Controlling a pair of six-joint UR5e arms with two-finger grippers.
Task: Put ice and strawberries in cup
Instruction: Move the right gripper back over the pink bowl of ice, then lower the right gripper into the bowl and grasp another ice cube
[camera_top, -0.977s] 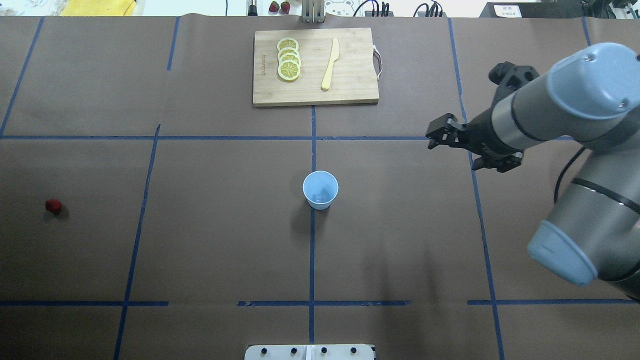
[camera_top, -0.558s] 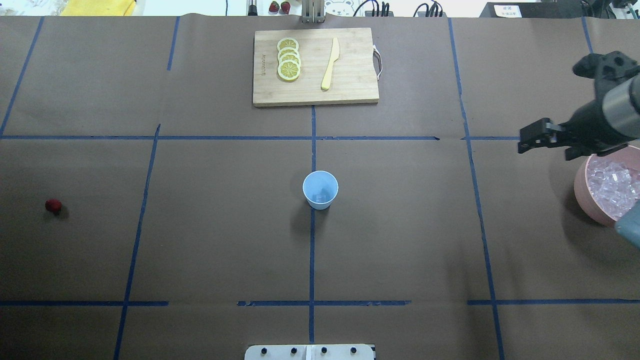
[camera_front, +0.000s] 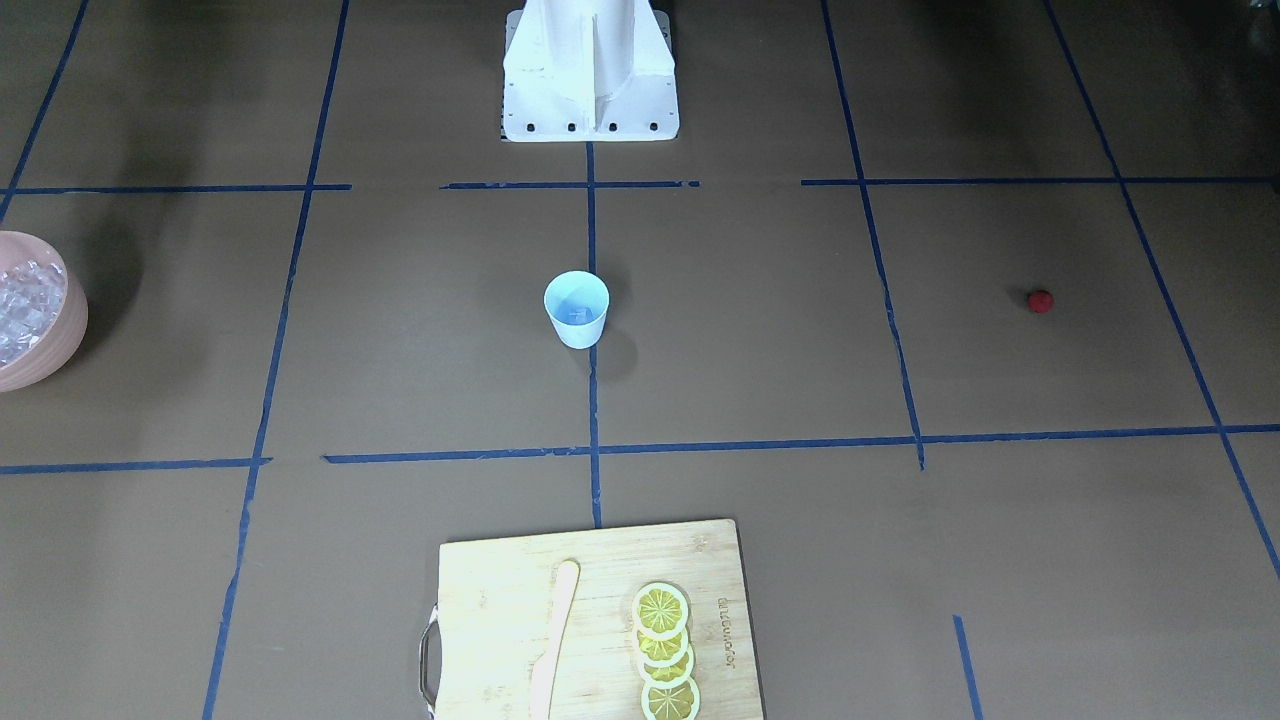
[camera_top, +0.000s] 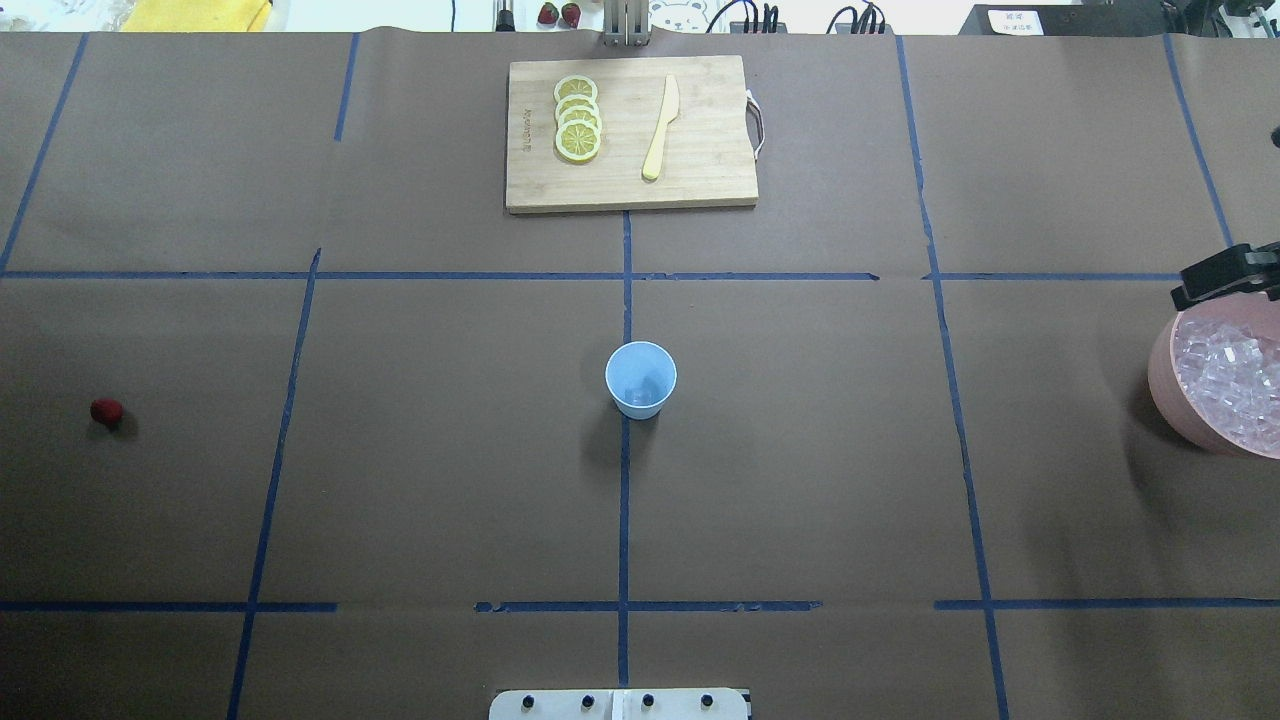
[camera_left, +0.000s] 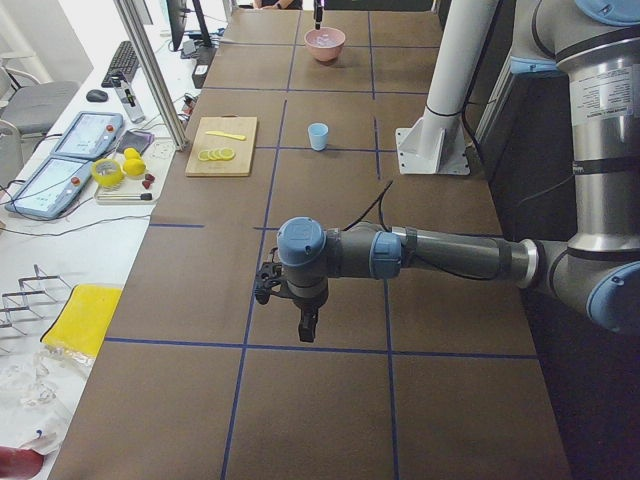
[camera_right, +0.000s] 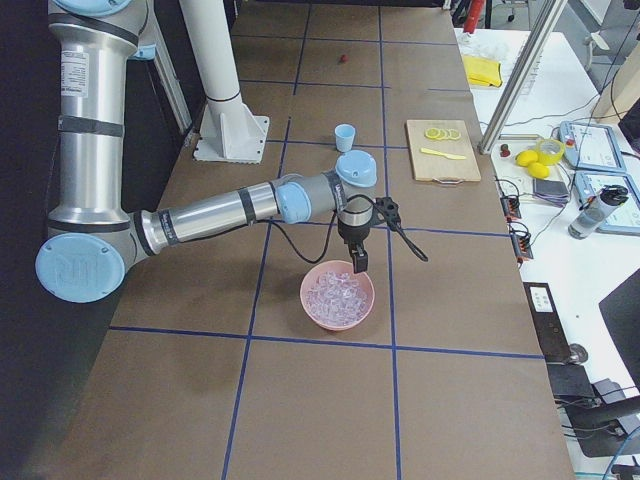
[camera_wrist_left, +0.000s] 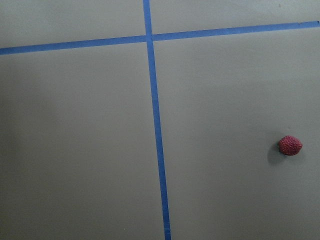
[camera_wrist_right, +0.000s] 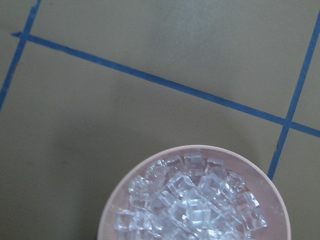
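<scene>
Nearly beneath right fingers (camera_right: 358, 262) — ice (camera_right: 338, 293)

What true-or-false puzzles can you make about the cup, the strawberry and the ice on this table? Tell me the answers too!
1. The strawberry lies on the table, outside the cup. True.
2. The lemon slices are in the pink bowl. False: they lie on the cutting board beside the knife, and the bowl holds the ice.
3. The cup stands upright. True.
4. The strawberry sits right next to the pink bowl. False: they are at opposite ends of the table, with the cup between them.
</scene>
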